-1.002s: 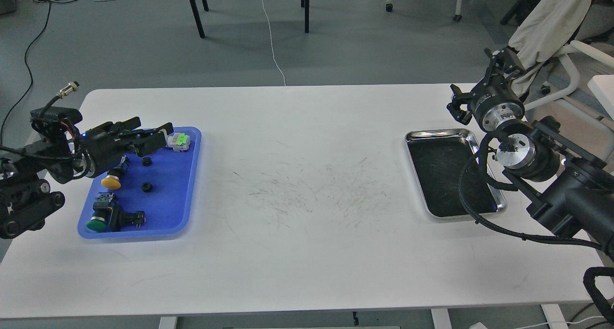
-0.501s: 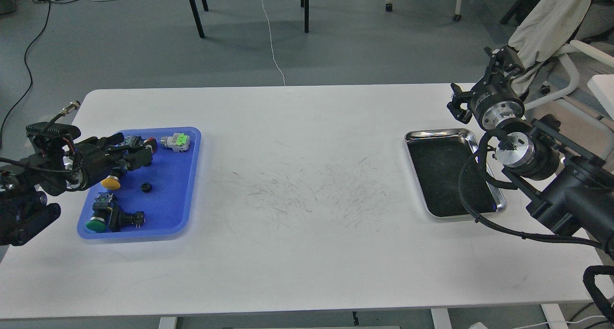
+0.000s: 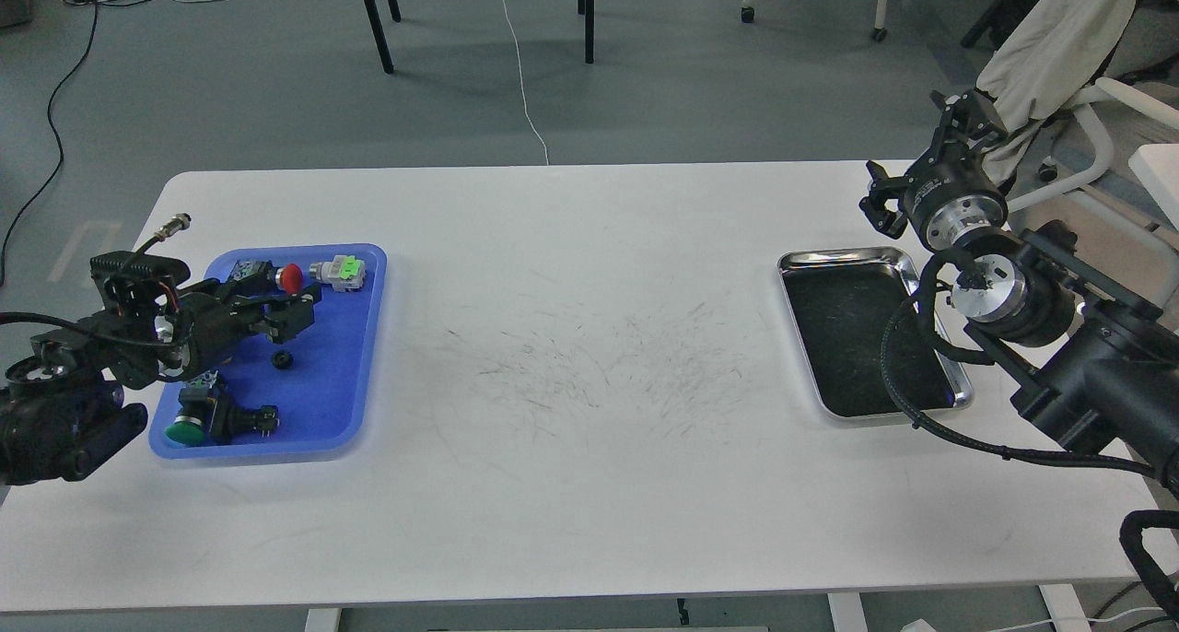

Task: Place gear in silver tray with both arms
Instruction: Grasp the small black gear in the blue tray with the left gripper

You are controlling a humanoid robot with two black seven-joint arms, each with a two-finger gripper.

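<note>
The silver tray (image 3: 843, 256) lies empty at the table's right side. A small black gear (image 3: 282, 359) lies in the blue plastic tray (image 3: 343, 379) at the left. My left gripper (image 3: 297, 306) is low over the blue tray's upper middle, just above that gear. Its fingers stand apart over the spot where a second black gear lay, and that gear is now hidden under them. My right gripper (image 3: 916, 158) is raised beyond the silver tray's far right corner, open and empty.
The blue tray also holds a red-capped button (image 3: 290, 277), a grey and green connector (image 3: 338, 272) and a green-capped switch (image 3: 189, 429). A chair with a cloth (image 3: 1059, 42) stands behind the right arm. The table's middle (image 3: 589, 356) is scratched.
My left gripper came down over the upper gear in the blue tray. The red button is now uncovered. The right arm has not moved.
</note>
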